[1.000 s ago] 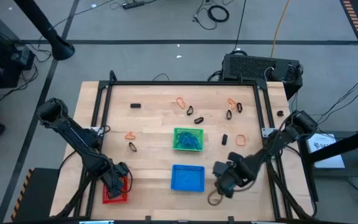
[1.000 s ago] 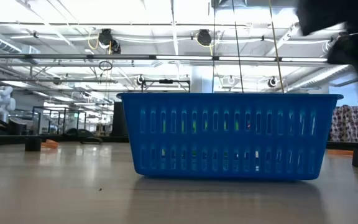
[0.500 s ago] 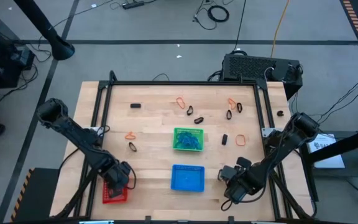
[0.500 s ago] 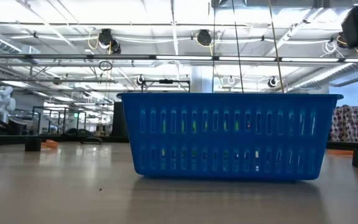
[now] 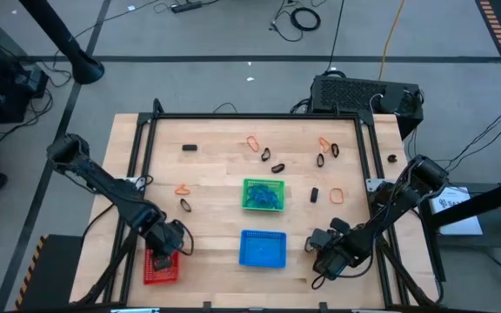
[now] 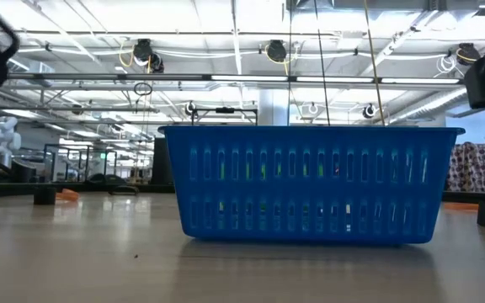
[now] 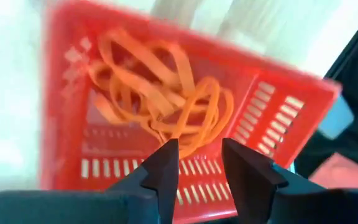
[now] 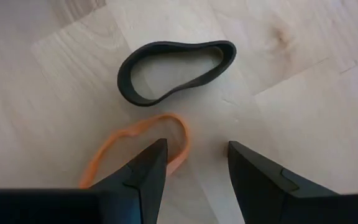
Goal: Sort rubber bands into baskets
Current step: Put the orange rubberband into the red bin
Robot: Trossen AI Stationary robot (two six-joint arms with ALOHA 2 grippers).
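The left gripper hangs over the red basket, a slotted plastic tray with low walls; its dark wedge-shaped fingers stand apart with nothing between them. Just beyond their tips a tangled heap of flat orange rubber bands lies inside the basket.

The right gripper is low over pale, grained wooden boards, jaws apart and empty. An orange band lies as a thin loop partly under one finger, and a thick black band, squashed to a bean shape, lies just past the tips, near the orange one.

The high view shows the green basket holding blue bands, the blue basket and loose bands scattered on the table. The low view shows the blue basket's ribbed mesh wall.
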